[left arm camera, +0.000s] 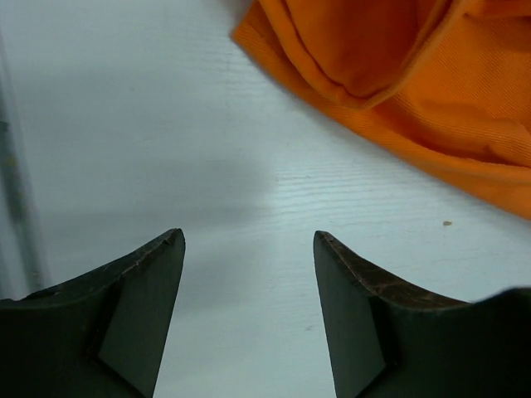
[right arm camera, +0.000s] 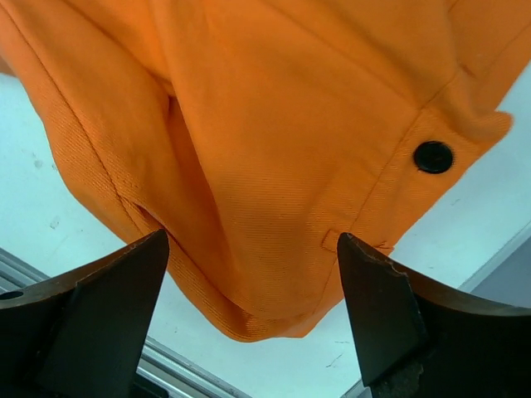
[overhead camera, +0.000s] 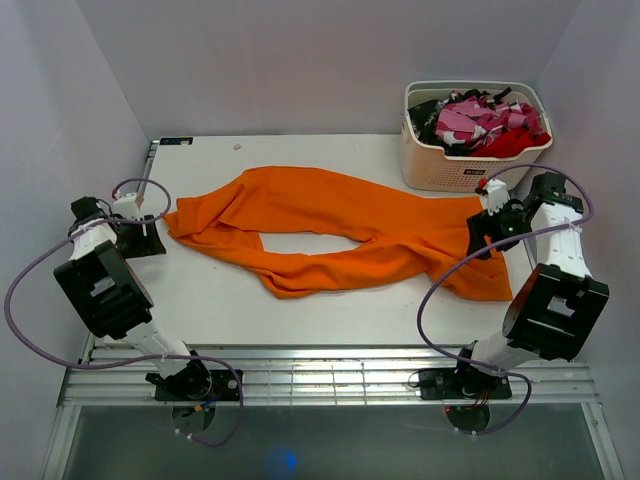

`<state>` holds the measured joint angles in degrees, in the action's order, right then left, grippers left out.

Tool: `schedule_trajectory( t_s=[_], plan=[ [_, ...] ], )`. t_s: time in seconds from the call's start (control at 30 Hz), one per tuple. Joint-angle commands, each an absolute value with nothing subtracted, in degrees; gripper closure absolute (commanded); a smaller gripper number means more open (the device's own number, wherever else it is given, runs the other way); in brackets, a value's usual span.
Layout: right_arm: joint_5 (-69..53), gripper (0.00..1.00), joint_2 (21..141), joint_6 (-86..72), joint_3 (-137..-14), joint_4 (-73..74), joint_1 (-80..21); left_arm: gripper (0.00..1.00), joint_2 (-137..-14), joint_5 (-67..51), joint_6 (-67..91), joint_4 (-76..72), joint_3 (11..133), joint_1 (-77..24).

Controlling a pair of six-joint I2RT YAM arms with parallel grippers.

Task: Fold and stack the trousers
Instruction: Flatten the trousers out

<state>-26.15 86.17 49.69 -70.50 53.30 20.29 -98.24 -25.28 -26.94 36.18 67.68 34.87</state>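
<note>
Trousers (overhead camera: pixel 340 230) span the table (overhead camera: pixel 240 310) — basket (overhead camera: pixel 470 150) behind right.

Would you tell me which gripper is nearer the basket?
Right. The right gripper hangs just in front of the basket, over the trousers; the left gripper is far across the table, at their other end.

The soft cloth trousers (overhead camera: pixel 330 200) are plain bright orange, their round button (right arm camera: pixel 433 157) black; the table (overhead camera: pixel 250 320) white. The plastic basket (overhead camera: pixel 440 170) is cream; its clothes (overhead camera: pixel 485 125) red, black, pink-patterned.
</note>
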Motion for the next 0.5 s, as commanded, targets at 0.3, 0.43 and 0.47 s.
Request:
schedule_trajectory(
  t_s=[0.3,0.43,0.47],
  plan=[
    [-24.4,0.13,84.3,54.5,-66.1,54.7,20.6,0.07,-95.9,-42.2,-16.0,28.1,69.6,28.7],
    [-23.4,0.13,84.6,55.4,-65.7,54.9,20.6,0.08,-100.9,-37.5,-14.2,25.5,72.2,24.9],
    [-23.1,0.13,84.6,55.6,-65.5,54.8,20.6,0.10,-102.1,-36.3,-13.8,24.8,74.0,23.3]
  ],
)
